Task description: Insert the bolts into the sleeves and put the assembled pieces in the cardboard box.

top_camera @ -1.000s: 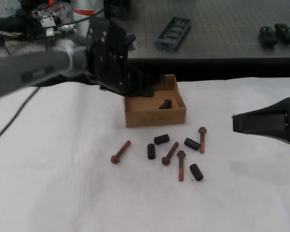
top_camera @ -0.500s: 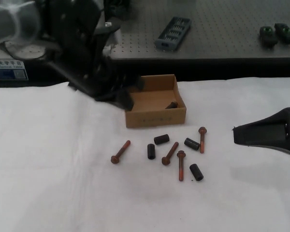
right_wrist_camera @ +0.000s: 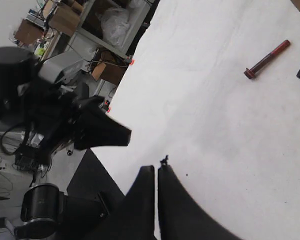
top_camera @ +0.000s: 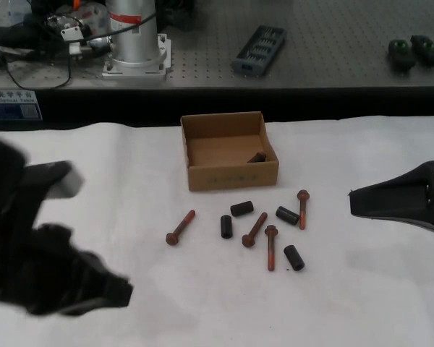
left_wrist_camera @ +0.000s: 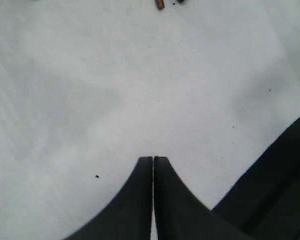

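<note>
The cardboard box [top_camera: 232,175] stands open at the middle of the white cloth, with one dark assembled piece [top_camera: 257,157] inside. In front of it lie several reddish bolts [top_camera: 181,226] [top_camera: 270,246] and several black sleeves [top_camera: 241,209] [top_camera: 294,257], loose and apart. My left gripper [top_camera: 126,293] is raised over the cloth at the near left, well away from the parts; its fingers [left_wrist_camera: 145,170] are pressed together, shut on nothing. My right gripper [top_camera: 349,194] hangs at the right edge, right of the parts, its fingers [right_wrist_camera: 149,175] also shut and empty. One bolt [right_wrist_camera: 267,59] shows in the right wrist view.
A dark perforated bench behind the cloth carries a blue-grey rack [top_camera: 259,47], a metal post [top_camera: 134,40], cables and two dark green items [top_camera: 414,49]. Bare white cloth [top_camera: 202,303] stretches along the near side between the two arms.
The left arm has swung away from the cardboard box, over to the near left of the cloth. The right arm has barely moved. The loose parts lie as before.
</note>
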